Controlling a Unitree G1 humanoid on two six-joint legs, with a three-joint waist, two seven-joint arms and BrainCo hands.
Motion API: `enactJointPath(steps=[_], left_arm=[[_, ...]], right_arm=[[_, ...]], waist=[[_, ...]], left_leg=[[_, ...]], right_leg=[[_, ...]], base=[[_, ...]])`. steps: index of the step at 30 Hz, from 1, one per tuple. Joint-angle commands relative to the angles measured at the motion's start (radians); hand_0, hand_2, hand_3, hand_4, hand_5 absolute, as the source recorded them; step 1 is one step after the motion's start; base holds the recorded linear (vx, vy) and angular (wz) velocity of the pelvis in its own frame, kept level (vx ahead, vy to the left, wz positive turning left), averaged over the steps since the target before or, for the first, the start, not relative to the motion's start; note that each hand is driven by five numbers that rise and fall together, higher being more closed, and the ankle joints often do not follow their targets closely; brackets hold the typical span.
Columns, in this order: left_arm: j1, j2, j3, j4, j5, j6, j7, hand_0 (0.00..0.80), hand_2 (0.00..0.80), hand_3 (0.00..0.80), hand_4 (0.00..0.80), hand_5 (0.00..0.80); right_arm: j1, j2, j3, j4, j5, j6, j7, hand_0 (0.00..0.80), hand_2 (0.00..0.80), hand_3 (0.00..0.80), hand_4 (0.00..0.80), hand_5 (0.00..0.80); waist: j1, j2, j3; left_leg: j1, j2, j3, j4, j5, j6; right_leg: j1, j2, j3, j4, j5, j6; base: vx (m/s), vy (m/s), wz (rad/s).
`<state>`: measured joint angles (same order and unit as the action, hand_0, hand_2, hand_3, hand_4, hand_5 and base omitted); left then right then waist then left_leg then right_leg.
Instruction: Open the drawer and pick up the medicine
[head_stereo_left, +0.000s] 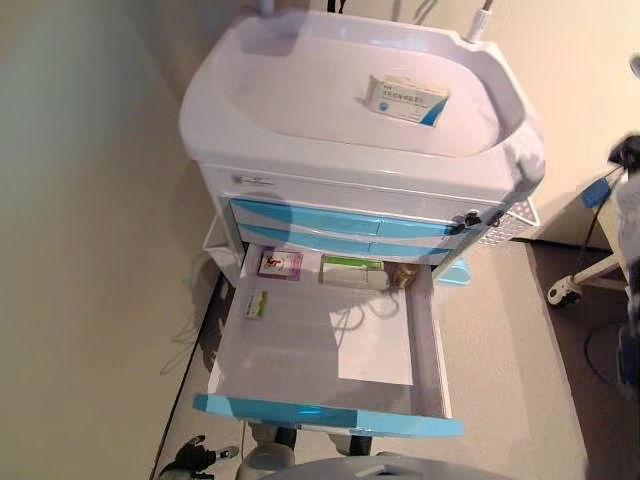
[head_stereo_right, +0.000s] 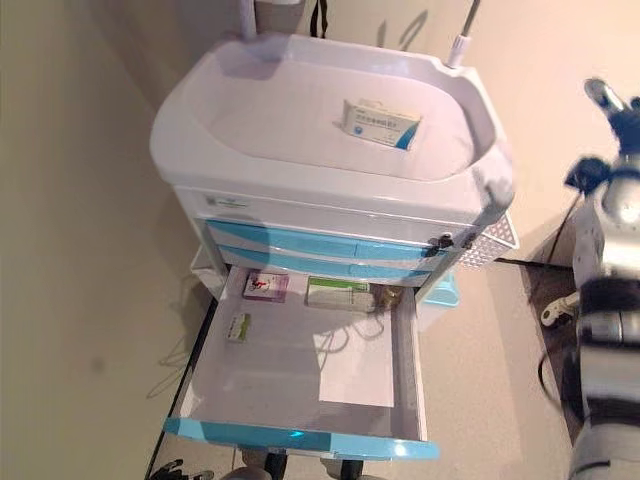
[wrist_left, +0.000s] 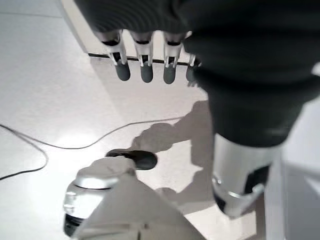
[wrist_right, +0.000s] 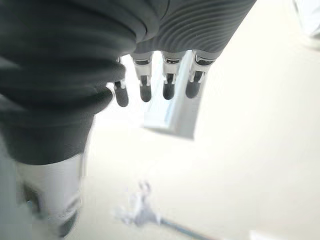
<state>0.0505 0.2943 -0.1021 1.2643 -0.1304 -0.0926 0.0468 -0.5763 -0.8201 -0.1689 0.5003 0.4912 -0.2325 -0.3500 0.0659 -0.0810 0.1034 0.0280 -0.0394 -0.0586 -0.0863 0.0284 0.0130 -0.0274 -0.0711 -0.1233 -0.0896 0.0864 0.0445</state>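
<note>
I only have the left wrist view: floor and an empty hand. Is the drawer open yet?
Observer: Yes, the lowest drawer stands pulled out of the cart.
Operator: Any medicine in it?
Observer: Three boxes: a pink box and a green-and-white box at the back, and a small green box by the left wall. There is also a sheet of paper.
Operator: Does the right hand hold anything?
Observer: No, the right hand has straight fingers and holds nothing.
</note>
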Motion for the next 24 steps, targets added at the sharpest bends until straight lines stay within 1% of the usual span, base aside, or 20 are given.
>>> enactJointPath(steps=[1, 2, 3, 4, 5, 6, 8, 9, 10, 13, 14, 15, 16, 17, 18, 19, 20, 21, 24], left_arm=[[0.002, -0.018, 0.016, 0.051, 0.05, -0.003, 0.024, 0.0, 0.0, 0.0, 0.0, 0.0], [0.003, -0.016, 0.013, 0.051, 0.051, -0.003, 0.024, 0.0, 0.0, 0.0, 0.0, 0.0], [0.002, -0.021, 0.024, 0.051, 0.058, -0.003, 0.022, 0.0, 0.0, 0.0, 0.0, 0.0], [0.004, -0.027, 0.035, 0.053, 0.079, -0.001, 0.017, 0.0, 0.0, 0.0, 0.0, 0.0], [0.006, -0.028, 0.038, 0.054, 0.087, -0.002, 0.013, 0.0, 0.0, 0.0, 0.0, 0.0], [0.007, -0.034, 0.04, 0.052, 0.093, -0.005, 0.013, 0.0, 0.0, 0.0, 0.0, 0.0], [0.009, -0.035, 0.043, 0.047, 0.102, -0.006, 0.01, 0.0, 0.0, 0.0, 0.0, 0.0], [0.01, -0.034, 0.043, 0.047, 0.103, -0.006, 0.01, 0.0, 0.0, 0.0, 0.0, 0.0], [0.009, -0.037, 0.04, 0.045, 0.11, -0.011, 0.007, 0.0, 0.0, 0.0, 0.0, 0.0], [0.006, -0.04, 0.029, 0.054, 0.13, -0.009, -0.006, 0.0, 0.0, 0.0, 0.0, 0.0], [0.005, -0.04, 0.024, 0.058, 0.136, -0.009, -0.012, 0.0, 0.0, 0.0, 0.0, 0.0], [0.004, -0.04, 0.025, 0.059, 0.136, -0.009, -0.012, 0.0, 0.0, 0.0, 0.0, 0.0], [0.003, -0.039, 0.01, 0.055, 0.142, -0.007, -0.019, 0.0, 0.0, 0.0, 0.0, 0.0], [0.003, -0.039, 0.011, 0.055, 0.142, -0.007, -0.019, 0.0, 0.0, 0.0, 0.0, 0.0], [0.0, -0.035, -0.002, 0.054, 0.147, -0.007, -0.026, 0.0, 0.0, 0.0, 0.0, 0.0], [-0.003, -0.033, -0.008, 0.053, 0.152, -0.007, -0.029, 0.0, 0.0, 0.0, 0.0, 0.0], [-0.003, -0.033, -0.007, 0.053, 0.152, -0.007, -0.029, 0.0, 0.0, 0.0, 0.0, 0.0], [-0.002, -0.03, -0.022, 0.044, 0.155, -0.009, -0.032, 0.0, 0.0, 0.0, 0.0, 0.0], [-0.004, -0.025, -0.047, 0.034, 0.166, -0.012, -0.036, 0.0, 0.0, 0.0, 0.0, 0.0]], right_arm=[[0.17, 0.022, -0.087, -0.135, -0.183, -0.043, -0.043, 0.0, 0.0, 0.0, 0.0, 0.0], [0.18, 0.026, -0.094, -0.144, -0.186, -0.04, -0.044, 0.0, 0.0, 0.0, 0.0, 0.0], [0.239, 0.04, -0.117, -0.18, -0.223, -0.035, -0.039, 0.0, 0.0, 0.0, 0.0, 0.0], [0.373, 0.095, -0.176, -0.26, -0.285, -0.019, -0.022, 0.0, 0.0, 0.0, 0.0, 0.0], [0.422, 0.129, -0.194, -0.294, -0.31, -0.015, -0.017, 0.0, 0.0, 0.0, 0.0, 0.0], [0.468, 0.172, -0.195, -0.291, -0.321, -0.016, -0.011, 0.0, 0.0, 0.0, 0.0, 0.0], [0.531, 0.214, -0.192, -0.277, -0.356, 0.001, 0.004, 0.0, 0.0, 0.0, 0.0, 0.0], [0.532, 0.215, -0.192, -0.277, -0.357, 0.0, 0.004, 0.0, 0.0, 0.0, 0.0, 0.0], [0.582, 0.256, -0.167, -0.216, -0.38, 0.015, 0.015, 0.0, 0.0, 0.0, 0.0, 0.0], [0.643, 0.316, -0.095, -0.092, -0.42, 0.052, 0.049, 0.0, 0.0, 0.0, 0.0, 0.0], [0.64, 0.322, -0.078, -0.034, -0.408, 0.058, 0.066, 0.0, 0.0, 0.0, 0.0, 0.0], [0.638, 0.321, -0.076, -0.03, -0.407, 0.055, 0.066, 0.0, 0.0, 0.0, 0.0, 0.0], [0.628, 0.343, -0.021, 0.072, -0.4, 0.072, 0.089, 0.0, 0.0, 0.0, 0.0, 0.0], [0.628, 0.342, -0.021, 0.073, -0.4, 0.072, 0.089, 0.0, 0.0, 0.0, 0.0, 0.0], [0.619, 0.353, 0.022, 0.168, -0.404, 0.085, 0.11, 0.0, 0.0, 0.0, 0.0, 0.0], [0.611, 0.355, 0.052, 0.216, -0.417, 0.093, 0.124, 0.0, 0.0, 0.0, 0.0, 0.0], [0.608, 0.355, 0.054, 0.219, -0.416, 0.091, 0.124, 0.0, 0.0, 0.0, 0.0, 0.0], [0.587, 0.358, 0.083, 0.314, -0.411, 0.103, 0.137, 0.0, 0.0, 0.0, 0.0, 0.0], [0.552, 0.361, 0.139, 0.434, -0.426, 0.116, 0.163, 0.0, 0.0, 0.0, 0.0, 0.0]], waist=[[-0.008, 0.018, -0.034], [-0.005, 0.016, -0.035], [-0.016, 0.02, -0.031], [-0.029, 0.023, -0.026], [-0.032, 0.025, -0.025], [-0.039, 0.029, -0.021], [-0.044, 0.032, -0.017], [-0.043, 0.031, -0.018], [-0.051, 0.036, -0.012], [-0.062, 0.043, -0.006], [-0.065, 0.044, -0.007], [-0.065, 0.044, -0.007], [-0.069, 0.049, -0.004], [-0.07, 0.049, -0.004], [-0.07, 0.052, -0.002], [-0.068, 0.054, -0.001], [-0.069, 0.054, -0.001], [-0.066, 0.058, -0.001], [-0.063, 0.063, 0.003]], left_leg=[[-0.043, -0.021, 0.017, -0.001, -0.004, 0.024], [-0.042, -0.021, 0.017, -0.001, -0.004, 0.024], [-0.042, -0.021, 0.021, -0.001, -0.005, 0.024], [-0.038, -0.021, 0.027, -0.001, -0.007, 0.026], [-0.037, -0.021, 0.03, -0.001, -0.009, 0.026], [-0.037, -0.021, 0.033, -0.001, -0.009, 0.027], [-0.037, -0.02, 0.038, -0.001, -0.009, 0.026], [-0.037, -0.019, 0.038, -0.001, -0.01, 0.026], [-0.036, -0.02, 0.041, -0.001, -0.008, 0.026], [-0.036, -0.017, 0.044, -0.001, -0.006, 0.024], [-0.036, -0.017, 0.044, -0.001, -0.006, 0.023], [-0.036, -0.017, 0.044, -0.001, -0.007, 0.023], [-0.036, -0.017, 0.043, -0.001, -0.006, 0.022], [-0.036, -0.017, 0.043, -0.001, -0.006, 0.022], [-0.034, -0.016, 0.043, -0.001, -0.005, 0.02], [-0.034, -0.016, 0.042, -0.001, -0.004, 0.019], [-0.034, -0.016, 0.042, -0.001, -0.004, 0.019], [-0.034, -0.016, 0.038, -0.001, -0.004, 0.019], [-0.034, -0.016, 0.031, -0.001, -0.002, 0.017]], right_leg=[[0.003, -0.014, 0.017, 0.065, -0.022, 0.057], [0.004, -0.014, 0.018, 0.065, -0.022, 0.057], [0.002, -0.013, 0.021, 0.066, -0.022, 0.057], [-0.001, -0.01, 0.028, 0.067, -0.024, 0.057], [0.0, -0.01, 0.031, 0.066, -0.024, 0.057], [-0.002, -0.009, 0.034, 0.065, -0.023, 0.056], [-0.004, -0.007, 0.038, 0.064, -0.024, 0.056], [-0.003, -0.007, 0.038, 0.064, -0.024, 0.056], [-0.005, -0.006, 0.041, 0.065, -0.025, 0.055], [-0.006, -0.004, 0.039, 0.067, -0.026, 0.053], [-0.006, -0.004, 0.038, 0.067, -0.027, 0.053], [-0.006, -0.004, 0.038, 0.067, -0.027, 0.053], [-0.006, -0.004, 0.038, 0.066, -0.026, 0.052], [-0.006, -0.004, 0.038, 0.066, -0.026, 0.052], [-0.005, -0.004, 0.038, 0.068, -0.027, 0.051], [-0.004, -0.004, 0.036, 0.068, -0.027, 0.051], [-0.004, -0.004, 0.036, 0.068, -0.027, 0.051], [-0.003, -0.004, 0.032, 0.067, -0.027, 0.05], [-0.002, -0.005, 0.025, 0.068, -0.029, 0.048]], base=[[-0.003, -0.003, -0.25], [-0.006, -0.006, -0.25], [-0.001, -0.014, -0.25], [0.003, -0.014, -0.22], [0.006, -0.016, -0.14], [0.002, -0.005, -0.09], [-0.003, -0.011, -0.27], [-0.003, -0.012, -0.36], [-0.003, -0.012, -0.18], [-0.002, -0.004, -0.03], [-0.001, -0.013, -0.04], [0.004, -0.015, -0.04], [0.003, -0.01, -0.04], [0.0, 0.0, 0.0], [0.0, 0.0, 0.0], [0.0, 0.0, 0.0], [0.0, 0.0, 0.0], [0.0, 0.0, 0.0], [0.0, -0.01, 0.01]])
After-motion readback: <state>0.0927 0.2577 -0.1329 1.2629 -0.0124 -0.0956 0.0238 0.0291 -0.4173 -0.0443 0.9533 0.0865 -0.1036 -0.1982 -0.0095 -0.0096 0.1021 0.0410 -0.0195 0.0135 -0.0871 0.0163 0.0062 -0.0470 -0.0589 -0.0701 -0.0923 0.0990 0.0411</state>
